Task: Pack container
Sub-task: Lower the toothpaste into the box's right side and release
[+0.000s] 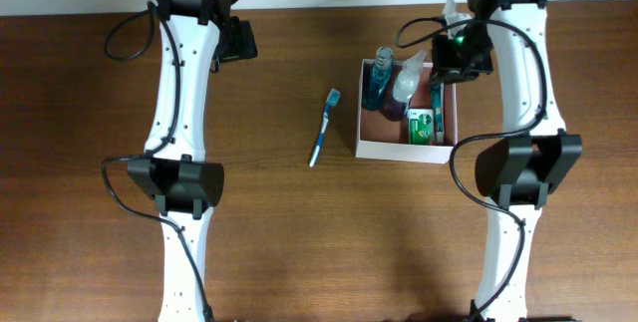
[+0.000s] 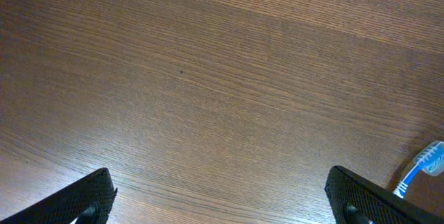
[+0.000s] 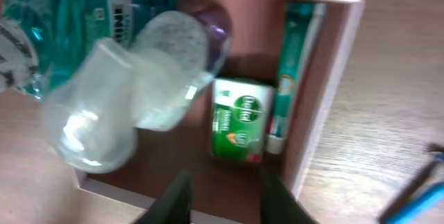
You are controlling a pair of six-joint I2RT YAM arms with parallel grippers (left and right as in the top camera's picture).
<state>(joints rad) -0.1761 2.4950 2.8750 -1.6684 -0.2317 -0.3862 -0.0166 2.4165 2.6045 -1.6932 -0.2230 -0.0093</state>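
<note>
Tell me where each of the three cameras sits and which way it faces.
Overhead: fixed above the table, facing straight down; left arm and right arm show.
Left wrist: on the left gripper, facing down at bare wood; its open fingers at the lower corners.
Right wrist: on the right gripper, facing down into the container; fingertips at the bottom edge.
Shared: overhead and left wrist both catch the toothbrush.

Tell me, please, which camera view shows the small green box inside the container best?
The right wrist view: the green box lies large and close on the container's pink floor, though somewhat blurred. Overhead shows it only as a small green patch in the container. The left wrist view does not show it.
</note>
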